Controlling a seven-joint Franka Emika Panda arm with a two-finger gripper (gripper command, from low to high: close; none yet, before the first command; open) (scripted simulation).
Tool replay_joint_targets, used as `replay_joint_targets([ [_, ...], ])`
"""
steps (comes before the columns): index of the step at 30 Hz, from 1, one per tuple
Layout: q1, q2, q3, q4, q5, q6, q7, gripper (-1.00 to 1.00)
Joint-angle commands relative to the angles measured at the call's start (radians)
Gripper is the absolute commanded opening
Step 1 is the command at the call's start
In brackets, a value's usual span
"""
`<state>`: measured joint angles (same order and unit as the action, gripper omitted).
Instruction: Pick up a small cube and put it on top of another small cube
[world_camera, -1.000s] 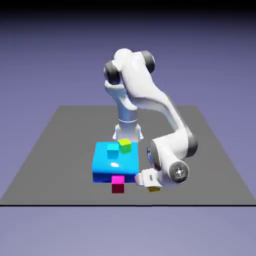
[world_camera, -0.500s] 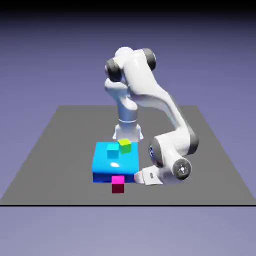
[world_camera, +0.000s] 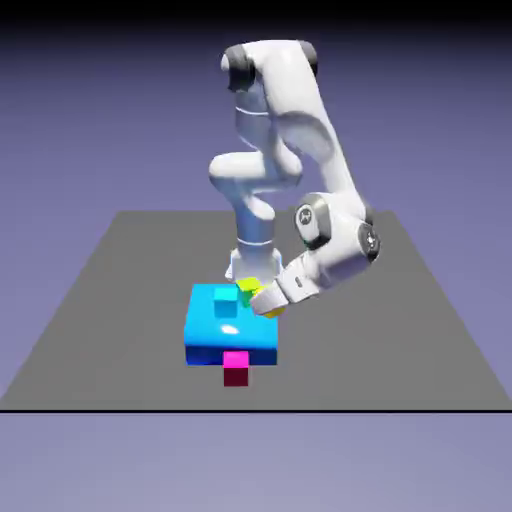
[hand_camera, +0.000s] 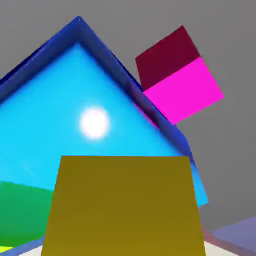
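Exterior view: the gripper (world_camera: 268, 302) has its fingers clamped on the yellow cube (hand_camera: 125, 207), held over the blue block's (world_camera: 230, 345) edge, presumably for stacking. The lime-green cube (world_camera: 248, 287) crowds it; the magenta cube (world_camera: 236, 370) sits beside the block's front, with open table (world_camera: 400, 370) around.

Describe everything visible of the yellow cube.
The yellow cube is small, plain and smooth-looking, dull mustard in the hand view and brighter orange-yellow outside, with straight edges and no markings. The tool grips it, tilted, near the blue block; the tool partly hides it in the exterior view. Whether it touches the block, I cannot tell.
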<state>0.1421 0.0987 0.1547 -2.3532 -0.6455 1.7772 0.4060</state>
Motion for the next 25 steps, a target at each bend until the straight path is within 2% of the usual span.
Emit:
replay_joint_targets([
  [1, 0.012, -0.036, -0.012, -0.036, -0.025, 0.014, -0.028, -1.0],
  [12, 0.136, -0.409, -0.14, -0.413, -0.258, 0.158, -0.326, -1.0],
  [18, 0.058, -0.279, -0.21, -0.448, -0.432, 0.308, -0.219, -1.0],
  [19, 0.058, -0.279, -0.21, -0.448, -0.432, 0.308, -0.219, 1.0],
  [25, 0.136, -0.409, -0.14, -0.413, -0.258, 0.158, -0.326, 1.0],
])
